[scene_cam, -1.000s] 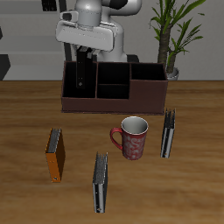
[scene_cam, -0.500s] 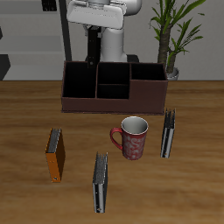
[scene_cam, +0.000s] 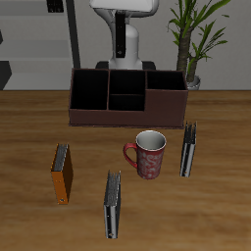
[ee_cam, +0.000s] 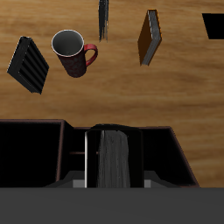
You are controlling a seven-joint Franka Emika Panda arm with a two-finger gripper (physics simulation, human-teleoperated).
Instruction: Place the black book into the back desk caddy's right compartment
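Nearest the table's front edge, a dark grey book with pale page edges (scene_cam: 113,204) stands on its edge, with an orange-brown book (scene_cam: 62,174) just behind it to one side. A little farther back are a red patterned mug (scene_cam: 147,154) and a second dark grey book (scene_cam: 188,149). None of them is part of this job.

Behind those sits the long, low maroon-brown desk caddy (scene_cam: 127,118), with a potted plant (scene_cam: 191,39) at the far end. From above, the slim all-black hardcover book (ee_cam: 109,157) is held up in the air above the caddy. It hangs on edge with dark space on either side and the claw is holding it.

The claw shows only in part, but I can tell that it is shut on the book. With the book hanging in the air, it has not been let go.

I take the step in hand to be carrying the book over to the right compartment. Doing that well means staying high, with no early dip that could clip the caddy's far wall or tip the book. The arm should clear the rim before it swings anywhere. A last look down would confirm the book isn't above a divider.
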